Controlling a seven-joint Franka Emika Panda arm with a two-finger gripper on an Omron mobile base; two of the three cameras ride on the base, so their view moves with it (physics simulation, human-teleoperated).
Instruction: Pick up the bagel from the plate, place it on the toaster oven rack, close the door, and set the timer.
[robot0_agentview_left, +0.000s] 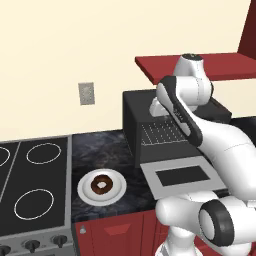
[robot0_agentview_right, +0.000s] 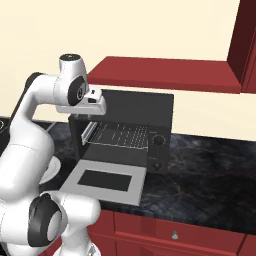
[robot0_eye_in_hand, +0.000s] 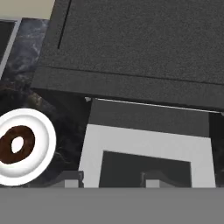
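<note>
right, i'm looking at a dark marbled desk (robot0_agentview_left: 107, 150) against a plain cream wall, red cabinet fronts below it and a red shelf (robot0_agentview_right: 165, 72) above. stove (robot0_agentview_left: 32, 192) with white burner rings sits off to my left, black knobs along its front edge, and a grey outlet plate (robot0_agentview_left: 86, 93) is up on the wall.

the plate (robot0_agentview_left: 84, 192) sits flat on the desk between the stove and the toaster oven (robot0_agentview_right: 150, 107), and the bagel (robot0_agentview_left: 102, 184) lies flat in its middle, hole facing straight up. it's a ring, so no long axis to call.

the door (robot0_agentview_right: 102, 180) is dropped fully open, lying level out over the desk edge, glass window up. the toaster oven rack (robot0_agentview_right: 120, 135) shows inside the cavity, its wires running front to back. two black knobs, the timer (robot0_agentview_right: 158, 140) among them, stack on the right strip; i can't tell which is which.

the claw (robot0_eye_in_hand: 111, 177) hovers above the oven and open door, tips just peeking in the hand view, apart with nothing between them. the bagel is well off to one side of it.
</note>
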